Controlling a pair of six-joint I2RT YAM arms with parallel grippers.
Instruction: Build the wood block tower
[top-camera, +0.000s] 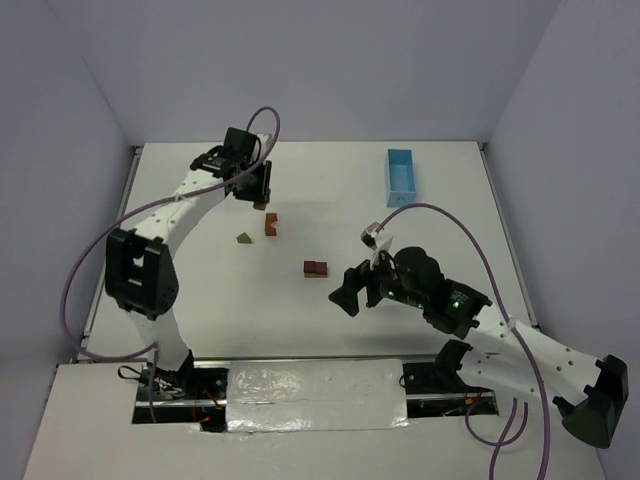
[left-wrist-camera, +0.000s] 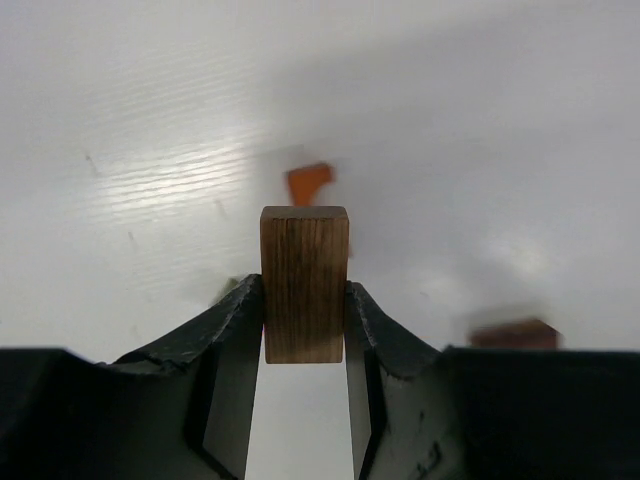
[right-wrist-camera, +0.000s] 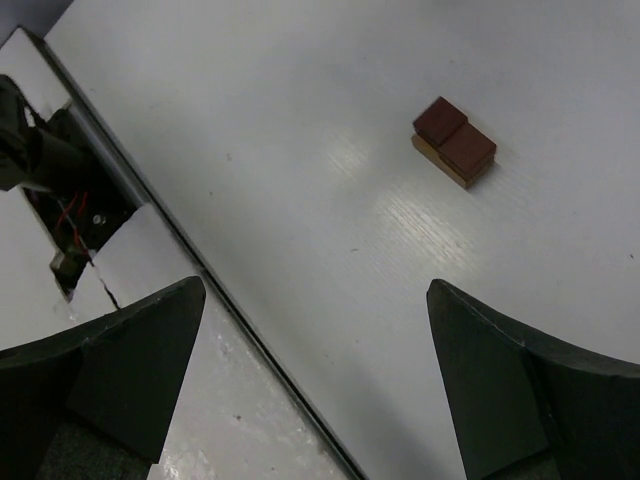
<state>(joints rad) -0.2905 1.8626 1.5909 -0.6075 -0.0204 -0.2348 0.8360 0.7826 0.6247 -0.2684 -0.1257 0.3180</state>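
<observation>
My left gripper (top-camera: 258, 197) is shut on a brown wooden block (left-wrist-camera: 304, 283), held upright between its fingers above the table. An orange arch piece (top-camera: 270, 224) lies just in front of it, blurred in the left wrist view (left-wrist-camera: 309, 181). An olive-green triangle (top-camera: 243, 239) lies to its left. A small stack of two reddish-brown blocks on a tan one (top-camera: 316, 268) sits mid-table and shows in the right wrist view (right-wrist-camera: 455, 141). My right gripper (top-camera: 352, 292) is open and empty, just right of that stack.
A light-blue rectangular tray (top-camera: 402, 176) stands at the back right. The table's near edge with a gap and wiring (right-wrist-camera: 60, 200) shows in the right wrist view. Purple cables loop from both arms.
</observation>
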